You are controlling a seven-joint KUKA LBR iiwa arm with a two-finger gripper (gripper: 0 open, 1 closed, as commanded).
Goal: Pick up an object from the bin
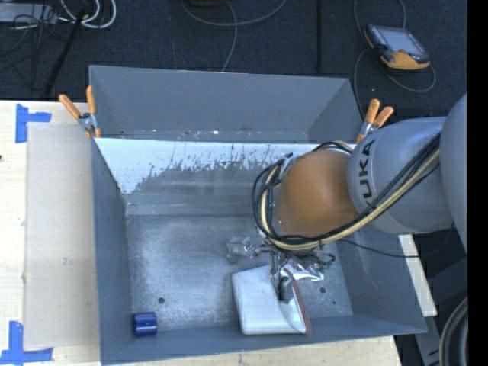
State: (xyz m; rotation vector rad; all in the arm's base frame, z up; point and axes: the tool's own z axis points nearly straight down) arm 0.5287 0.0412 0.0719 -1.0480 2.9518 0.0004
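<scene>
**Claw down on white flat block, front of bin**

Arm [412, 178] comes in from the right, over the bin's right wall. An orange domed cover [313, 193] sits at the wrist, with black and yellow cables [263, 204] looped round its left and lower side.

Gripper [288, 284] hangs low below the cover, near the bin floor, in the front part of the bin and right of centre. Its tip is over the upper right part of a white flat block [255, 303]. It looks to be touching the block's top face, though contact is not certain. Cannot tell whether the claw is spread or pressed together: the metal parts and wiring there run together. Nothing can be seen pinched in it.

The white block is rectangular with rounded corners and lies flat on the floor. Its near end is close against the front wall. A thin red-brown strip [300, 316] runs along its right edge.

Just left of the gripper, beyond the block's far end, lies a small pale crumpled thing [241, 248], glassy or silvery; kind not clear.

A small blue cylinder [144, 324] lies on its side in the front left corner, well apart from the gripper and the block.

Bin [191, 120] is grey metal. Its back wall is scuffed with pale streaks, and the floor is speckled.
</scene>
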